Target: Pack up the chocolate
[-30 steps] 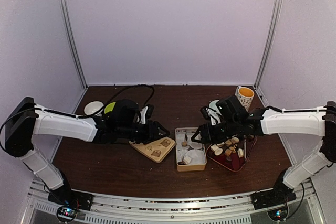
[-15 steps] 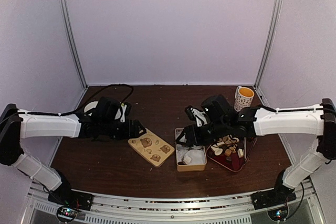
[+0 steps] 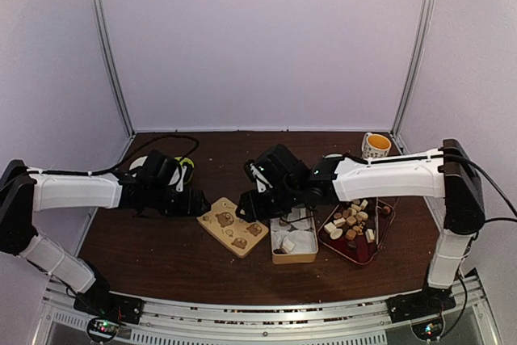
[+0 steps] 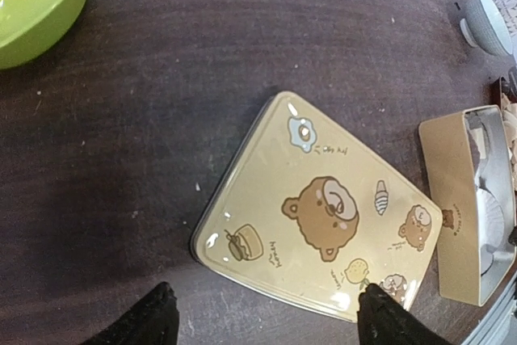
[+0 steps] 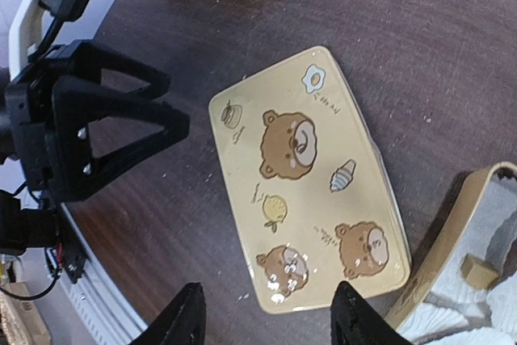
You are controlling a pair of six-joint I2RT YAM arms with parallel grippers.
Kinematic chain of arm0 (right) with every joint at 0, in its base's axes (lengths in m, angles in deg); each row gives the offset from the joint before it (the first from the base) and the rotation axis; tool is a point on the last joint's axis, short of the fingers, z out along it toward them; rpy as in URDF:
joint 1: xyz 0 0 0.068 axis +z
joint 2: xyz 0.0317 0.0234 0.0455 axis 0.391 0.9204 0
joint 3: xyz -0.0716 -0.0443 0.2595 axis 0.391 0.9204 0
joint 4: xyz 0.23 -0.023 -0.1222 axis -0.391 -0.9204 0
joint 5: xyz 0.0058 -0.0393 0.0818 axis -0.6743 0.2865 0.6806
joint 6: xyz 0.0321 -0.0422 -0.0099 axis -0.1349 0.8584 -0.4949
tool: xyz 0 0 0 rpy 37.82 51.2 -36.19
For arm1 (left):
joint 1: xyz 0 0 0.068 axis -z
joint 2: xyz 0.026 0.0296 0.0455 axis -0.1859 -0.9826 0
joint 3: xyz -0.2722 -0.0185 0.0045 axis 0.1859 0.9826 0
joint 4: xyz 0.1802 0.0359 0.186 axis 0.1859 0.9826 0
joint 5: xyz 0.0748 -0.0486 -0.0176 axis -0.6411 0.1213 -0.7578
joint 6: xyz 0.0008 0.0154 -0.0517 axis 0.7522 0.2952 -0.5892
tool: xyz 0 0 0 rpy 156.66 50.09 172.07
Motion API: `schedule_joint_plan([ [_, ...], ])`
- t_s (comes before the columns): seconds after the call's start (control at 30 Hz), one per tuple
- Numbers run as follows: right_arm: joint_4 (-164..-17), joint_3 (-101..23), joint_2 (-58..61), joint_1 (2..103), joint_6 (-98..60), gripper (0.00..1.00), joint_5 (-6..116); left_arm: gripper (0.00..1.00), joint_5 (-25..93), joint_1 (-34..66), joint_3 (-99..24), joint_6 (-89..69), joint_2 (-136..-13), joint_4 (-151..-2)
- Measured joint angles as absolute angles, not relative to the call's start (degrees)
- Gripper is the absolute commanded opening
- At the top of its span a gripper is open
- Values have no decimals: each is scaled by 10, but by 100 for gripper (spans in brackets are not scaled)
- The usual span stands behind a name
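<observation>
The chocolate (image 3: 352,221), several white, tan and dark pieces, lies on a red tray (image 3: 367,251) at the right. A few pieces sit in the tan box (image 3: 277,258) with white liners; one tan cube (image 5: 477,269) shows in the right wrist view. The flat tan bear lid (image 3: 235,229) lies left of the box. My right gripper (image 3: 246,204) is open and empty above the lid (image 5: 311,183), its tips (image 5: 271,317) straddling the lid's near end. My left gripper (image 3: 196,204) is open and empty just left of the lid (image 4: 323,232), its tips (image 4: 266,322) at the lid's edge.
A green bowl (image 3: 184,165) and a white bowl (image 3: 141,166) stand behind the left gripper. A yellow-rimmed mug (image 3: 376,145) stands at the back right. Another pale bowl (image 4: 489,18) sits behind the box (image 4: 472,199). The left gripper (image 5: 105,119) faces the right one closely.
My right gripper has swung left from over the tray and box to above the lid. My left gripper has drawn back left off the lid.
</observation>
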State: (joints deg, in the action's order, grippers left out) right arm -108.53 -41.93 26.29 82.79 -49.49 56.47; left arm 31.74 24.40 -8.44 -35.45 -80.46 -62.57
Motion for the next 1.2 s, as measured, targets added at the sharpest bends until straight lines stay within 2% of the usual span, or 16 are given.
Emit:
schedule_joint_plan([
  [0.2, -1144, -505, 345, 828, -463, 0, 485, 75, 317, 243, -25, -391, -785, -643],
  [0.43, -1211, -574, 409, 827, -434, 0, 400, 75, 321, 251, 22, -434, -750, -664],
  [0.77, -1289, -646, 486, 825, -423, 0, 322, 72, 358, 257, 46, -479, -781, -743],
  [0.97, -1312, -658, 512, 825, -421, 0, 313, 72, 365, 259, 48, -488, -790, -762],
  [1.2, -1298, -640, 505, 837, -410, 0, 373, 72, 370, 260, 48, -488, -805, -765],
])
